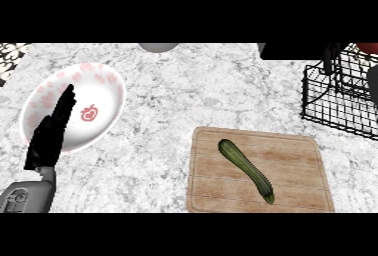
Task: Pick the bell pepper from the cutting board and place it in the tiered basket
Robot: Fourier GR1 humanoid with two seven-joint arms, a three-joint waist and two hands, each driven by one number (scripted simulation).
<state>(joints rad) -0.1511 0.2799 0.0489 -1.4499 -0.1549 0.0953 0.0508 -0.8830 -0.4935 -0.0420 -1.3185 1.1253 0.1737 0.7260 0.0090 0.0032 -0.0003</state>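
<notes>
A wooden cutting board [295, 150] lies at the lower right. On it rests one long green vegetable [246, 170], shaped like a cucumber, lying diagonally. No bell pepper shows on the board. The black wire tiered basket [328, 107] stands at the right edge. A red thing [368, 47] is cut off by the upper right corner above the basket, with black shapes beside it that look like part of my right hand [332, 52]. My left hand [52, 132] rests open at the left, fingers up, over the plate's lower left rim.
A white plate [100, 85] with pink spots and a red mark lies at the left. A grey round object [157, 46] shows at the top edge. A black block [291, 51] sits left of the basket's top. A patterned surface [9, 52] borders the counter's far left.
</notes>
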